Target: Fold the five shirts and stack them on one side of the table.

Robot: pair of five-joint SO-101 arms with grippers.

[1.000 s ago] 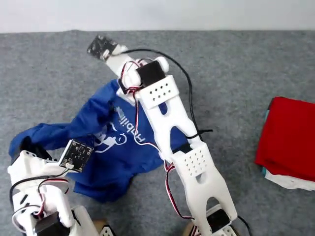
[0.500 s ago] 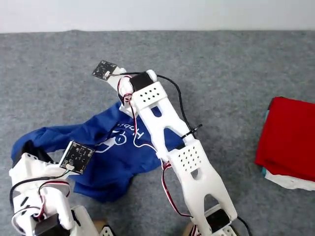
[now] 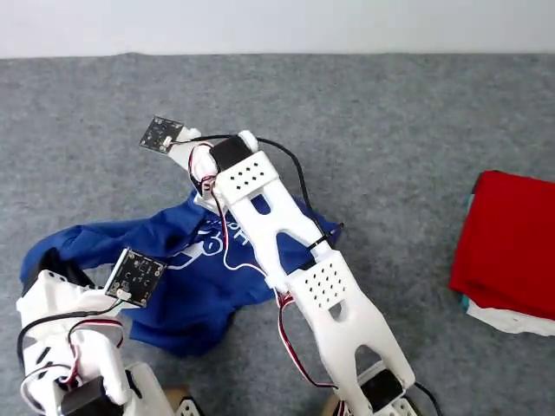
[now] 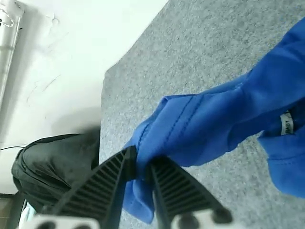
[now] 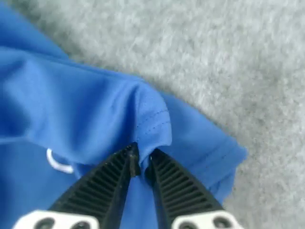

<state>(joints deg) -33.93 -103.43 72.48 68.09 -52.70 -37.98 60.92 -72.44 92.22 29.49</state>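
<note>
A blue shirt point(image 3: 186, 277) with white print lies crumpled on the grey table at the left. My left gripper point(image 4: 140, 164) is shut on a hemmed edge of the blue shirt point(image 4: 214, 119) near the table's left side. My right gripper point(image 5: 141, 160) is shut on a fold of the blue shirt point(image 5: 71, 105), at the shirt's far edge; in the high view the right arm point(image 3: 260, 199) stretches across the shirt. A folded red shirt point(image 3: 507, 243) rests on top of a stack at the right edge, with a white shirt point(image 3: 512, 319) under it.
Grey carpet-like table point(image 3: 408, 121) is bare between the blue shirt and the stack on the right. A dark bag-like object point(image 4: 52, 167) sits beyond the table's left edge. A white wall point(image 3: 277, 26) borders the far side.
The right arm has swung left and lowered with the shirt's far edge. The raised blue cloth has come down flatter onto the table. The left arm has stayed put.
</note>
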